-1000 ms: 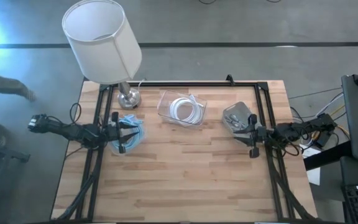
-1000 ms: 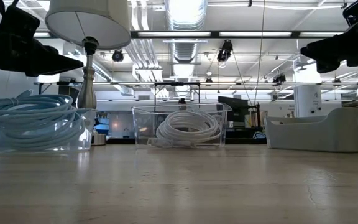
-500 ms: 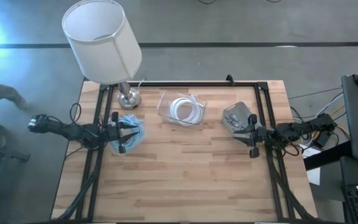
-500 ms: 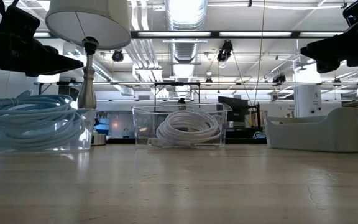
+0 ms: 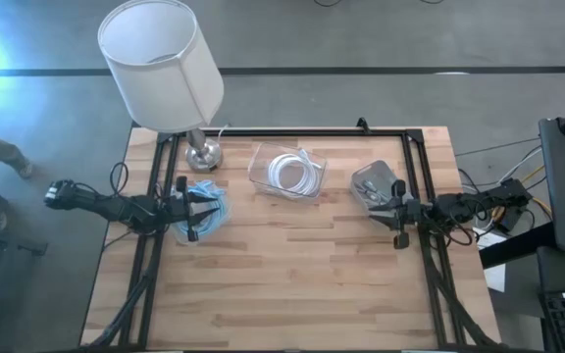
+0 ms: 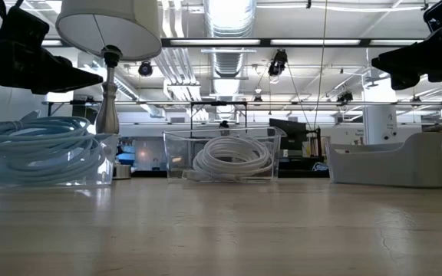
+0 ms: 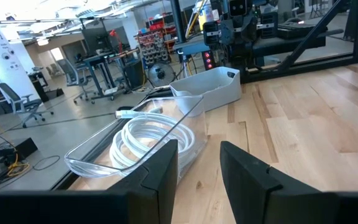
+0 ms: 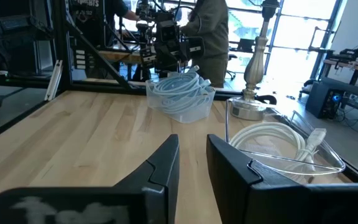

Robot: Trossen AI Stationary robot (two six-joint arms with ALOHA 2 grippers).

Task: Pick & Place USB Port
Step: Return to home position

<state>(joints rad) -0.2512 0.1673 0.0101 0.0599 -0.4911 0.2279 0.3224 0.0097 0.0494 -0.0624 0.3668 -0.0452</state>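
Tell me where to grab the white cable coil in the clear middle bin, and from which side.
I would pinch the bundled loops of the white cable coil across one side of the ring, coming straight down from above. It lies roughly flat in the clear bin, whose walls would block a sideways approach. Only the top is open.

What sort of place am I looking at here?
Probably a robotics lab in a large open industrial hall: exposed ceiling ducts overhead, office chairs and stocked equipment shelves across the room behind the wooden table.
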